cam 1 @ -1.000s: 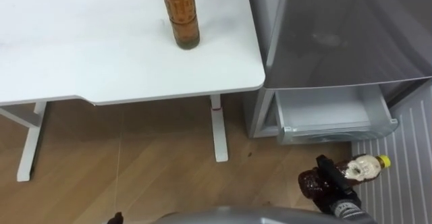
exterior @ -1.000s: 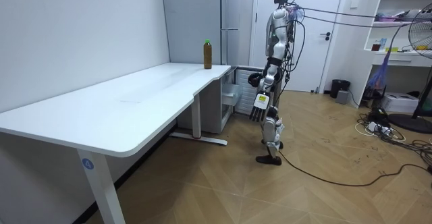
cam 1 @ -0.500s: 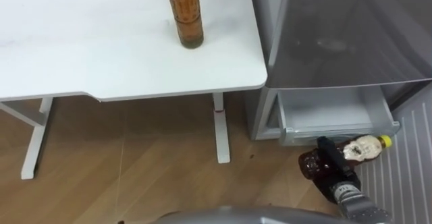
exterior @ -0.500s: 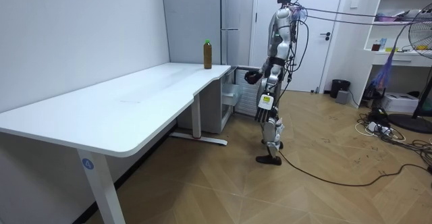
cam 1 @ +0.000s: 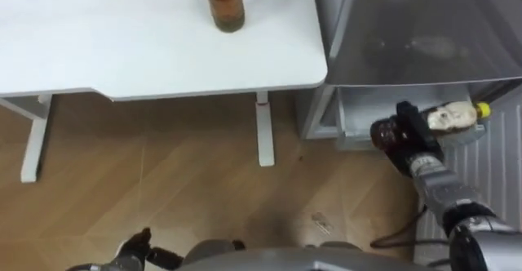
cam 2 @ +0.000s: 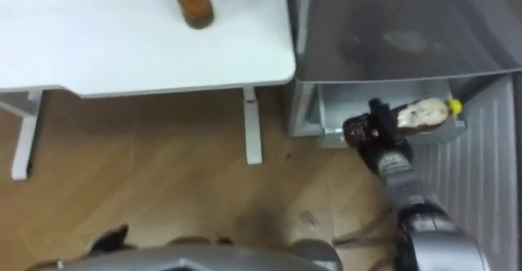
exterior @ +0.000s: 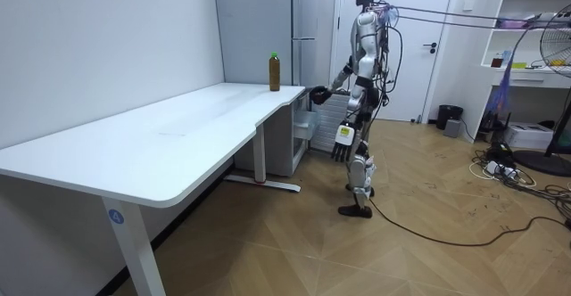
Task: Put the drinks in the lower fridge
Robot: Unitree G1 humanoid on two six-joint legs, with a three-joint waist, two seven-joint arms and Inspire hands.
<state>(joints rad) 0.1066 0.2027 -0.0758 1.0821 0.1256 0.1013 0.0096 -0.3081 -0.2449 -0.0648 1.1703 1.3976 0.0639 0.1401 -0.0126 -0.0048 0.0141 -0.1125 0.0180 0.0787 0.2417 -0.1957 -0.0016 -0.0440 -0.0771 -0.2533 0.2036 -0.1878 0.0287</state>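
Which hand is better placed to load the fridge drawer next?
Right: the right hand holds a bottle at the open drawer; the left hand hangs low, far from it.

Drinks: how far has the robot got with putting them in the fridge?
Done: the lower drawer is pulled open. In hand: the right hand has its fingers curled round a yellow-capped bottle, held sideways over that drawer. Left: this bottle must go in, then the brown bottle standing on the white table. The left hand hangs low, idle.
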